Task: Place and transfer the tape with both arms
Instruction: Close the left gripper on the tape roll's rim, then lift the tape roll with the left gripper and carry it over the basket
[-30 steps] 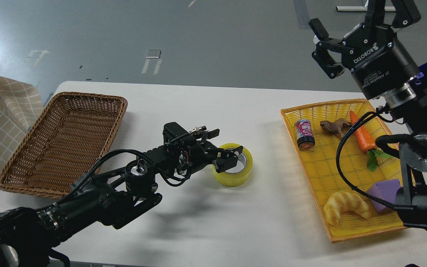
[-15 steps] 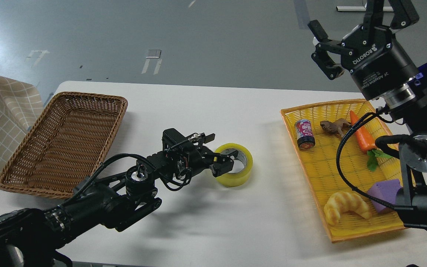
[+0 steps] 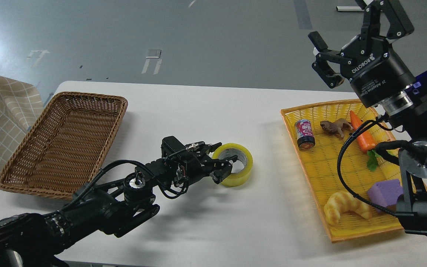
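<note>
The tape (image 3: 235,167) is seen lying flat on the white table (image 3: 206,111), mid-frame, just below centre. The left gripper (image 3: 225,167) is laid against the roll's left rim, one finger reaching into the core hole, the other outside the wall; whether the wall is actually clamped cannot be told. The right gripper (image 3: 341,39) is held high at upper right, fingers spread wide, nothing between them. A brown wicker basket (image 3: 32,148) is placed at left; a yellow tray (image 3: 310,174) at right is loaded with a can (image 3: 304,134), carrot (image 3: 362,135), croissant (image 3: 347,209) and purple block (image 3: 384,193).
</note>
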